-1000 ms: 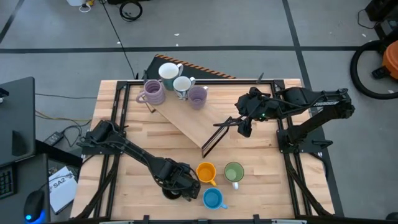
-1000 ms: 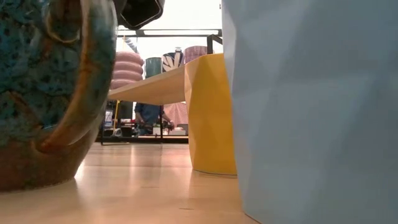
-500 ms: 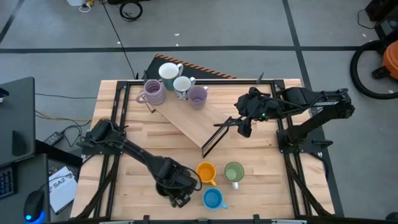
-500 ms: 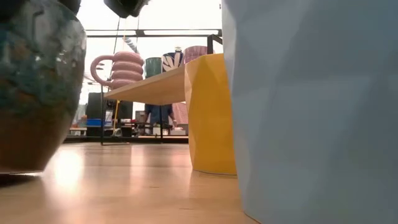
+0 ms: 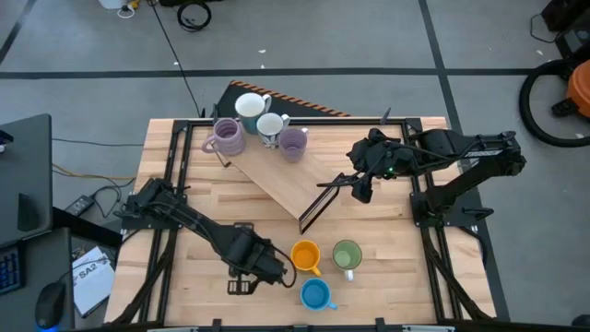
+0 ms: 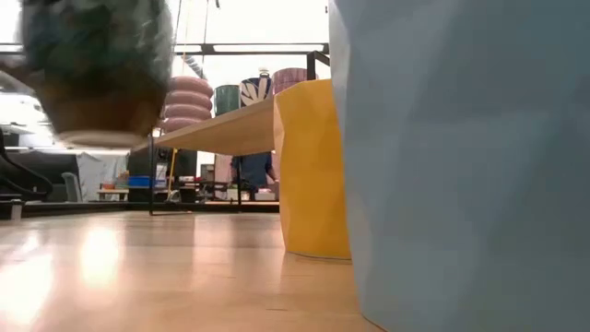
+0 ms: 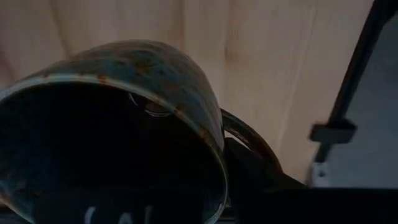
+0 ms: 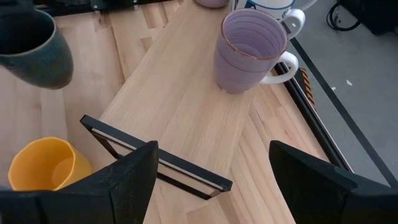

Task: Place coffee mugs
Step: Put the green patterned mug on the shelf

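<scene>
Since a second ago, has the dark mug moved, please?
Yes. The dark mug, held by the left gripper, has risen off the table.

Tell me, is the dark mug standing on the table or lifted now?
Lifted. In the low view the dark mug hangs clear above the table; the left gripper holds it.

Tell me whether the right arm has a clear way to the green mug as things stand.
Probably yes. The right gripper hangs open above the raised wooden shelf's near end, and the green mug stands uncovered beyond it; the left gripper, holding the dark mug, sits past the orange mug.
</scene>
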Tool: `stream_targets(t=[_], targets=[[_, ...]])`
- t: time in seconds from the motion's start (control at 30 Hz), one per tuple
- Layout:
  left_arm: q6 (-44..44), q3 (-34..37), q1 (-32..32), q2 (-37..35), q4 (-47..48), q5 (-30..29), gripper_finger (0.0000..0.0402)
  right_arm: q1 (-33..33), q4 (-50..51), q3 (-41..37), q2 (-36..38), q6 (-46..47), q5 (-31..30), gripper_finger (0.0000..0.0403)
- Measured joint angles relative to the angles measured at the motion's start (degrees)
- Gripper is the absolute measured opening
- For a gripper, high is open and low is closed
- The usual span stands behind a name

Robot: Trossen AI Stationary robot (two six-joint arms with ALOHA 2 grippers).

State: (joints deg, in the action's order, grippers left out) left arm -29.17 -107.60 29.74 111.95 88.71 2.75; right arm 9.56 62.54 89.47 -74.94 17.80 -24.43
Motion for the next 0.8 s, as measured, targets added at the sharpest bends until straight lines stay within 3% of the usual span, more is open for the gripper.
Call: stream_targets(t=[0.23, 0.57, 0.8], targets=[[11.96, -3.70, -1.29, -2.92, 1.16, -9.24, 0.0043, 0.00, 0.00, 0.00, 0.02, 0.00, -1.63, 0.0311], [21.33, 3.71, -7.52, -18.78, 1.70, -14.01, 0.0043, -0.83, -1.27, 0.00, 0.02, 0.39, -1.68, 0.0311], [30.65, 4.89, -14.14, -24.39, 1.45, -20.75, 0.0043, -2.64, -1.28, 0.00, 0.02, 3.48, -2.27, 0.0311]])
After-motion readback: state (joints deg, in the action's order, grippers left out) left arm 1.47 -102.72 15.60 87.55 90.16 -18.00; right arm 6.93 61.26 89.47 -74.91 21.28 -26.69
